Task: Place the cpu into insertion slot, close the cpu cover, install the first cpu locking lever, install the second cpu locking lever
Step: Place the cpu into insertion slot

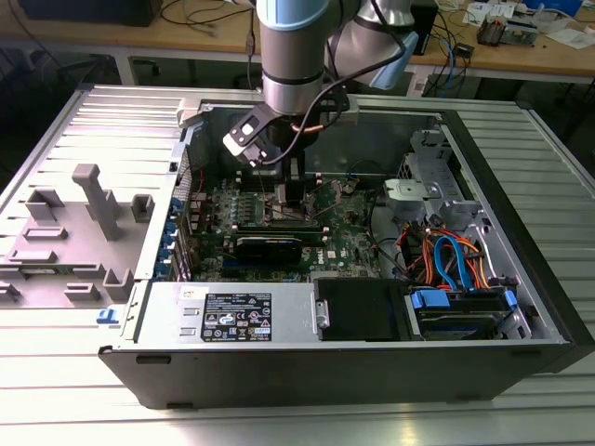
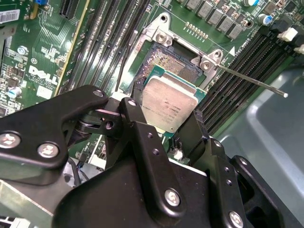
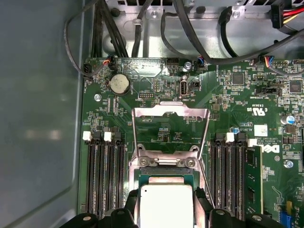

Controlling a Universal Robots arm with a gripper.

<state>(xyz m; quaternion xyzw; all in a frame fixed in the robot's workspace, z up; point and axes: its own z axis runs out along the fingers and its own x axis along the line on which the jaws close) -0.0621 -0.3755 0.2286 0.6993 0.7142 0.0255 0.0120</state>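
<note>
Second wrist view shows the claw (image 2: 165, 124) clamped on the cpu (image 2: 168, 100) by its edges, holding it over the open insertion slot (image 2: 173, 64); in the first wrist view the cpu cover (image 3: 171, 112) stands flipped up.

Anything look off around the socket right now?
Nothing looks damaged or spilled. The cpu is held in the hand, overlapping just one side of the insertion slot, so part of the contact field lies bare: not seated. The cpu cover stands flipped open.
</note>
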